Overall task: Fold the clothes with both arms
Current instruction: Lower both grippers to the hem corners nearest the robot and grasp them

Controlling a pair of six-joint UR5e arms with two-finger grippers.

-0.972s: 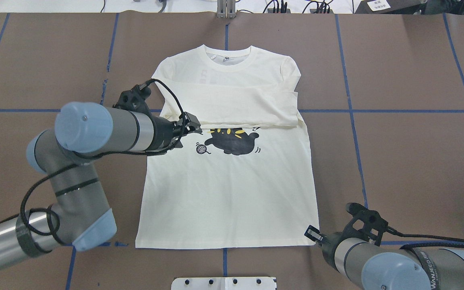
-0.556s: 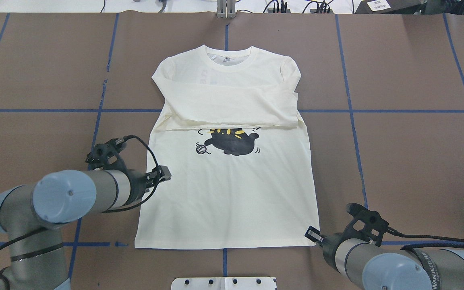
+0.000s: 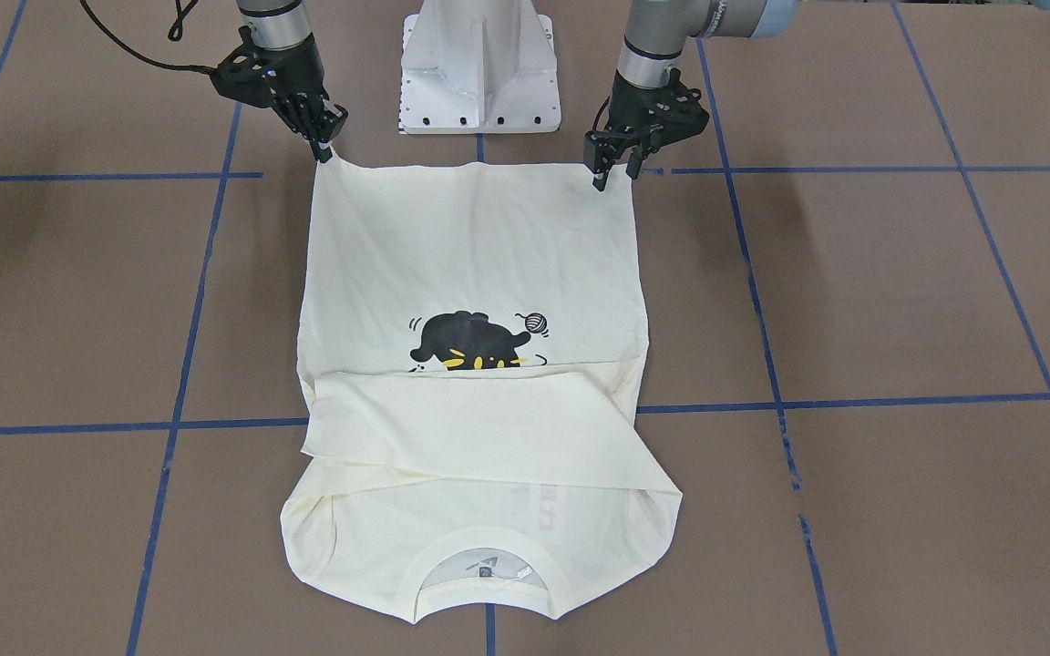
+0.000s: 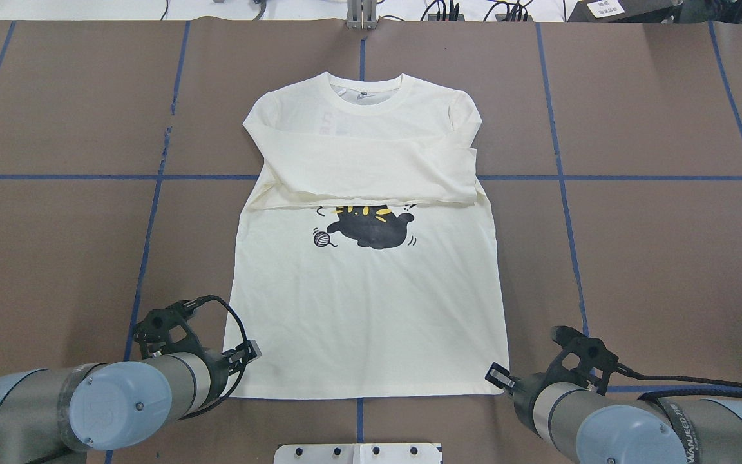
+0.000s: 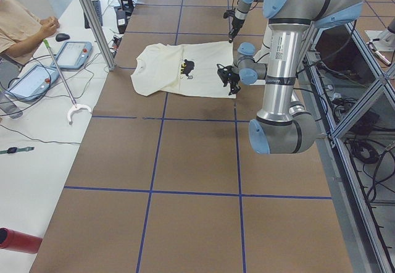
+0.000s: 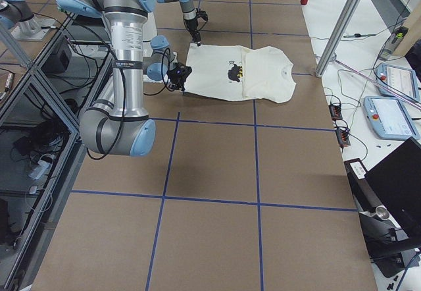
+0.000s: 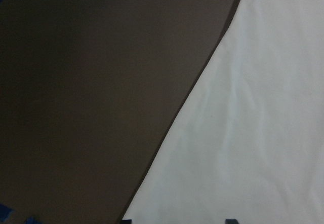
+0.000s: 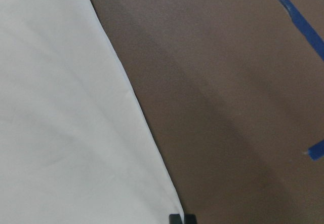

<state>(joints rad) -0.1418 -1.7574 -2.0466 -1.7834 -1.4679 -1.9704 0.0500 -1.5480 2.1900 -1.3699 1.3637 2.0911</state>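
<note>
At the T-shirt (image 4: 371, 309) hem, the right end effector (image 3: 323, 150) seems to pinch one corner; the left end effector (image 3: 613, 178) hangs spread over the other. It should catch both layers before closing.

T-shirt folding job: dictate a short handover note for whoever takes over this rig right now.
Left gripper: open, at the hem corner on its side, holding nothing.
Right gripper: fingertips together at the other hem corner; they seem to pinch the cloth.
T-shirt: flat on the table, print up, collar away from the robot.
Done: sleeves folded across the chest.
Left: probably grip both hem corners and fold the body up toward the collar.
</note>
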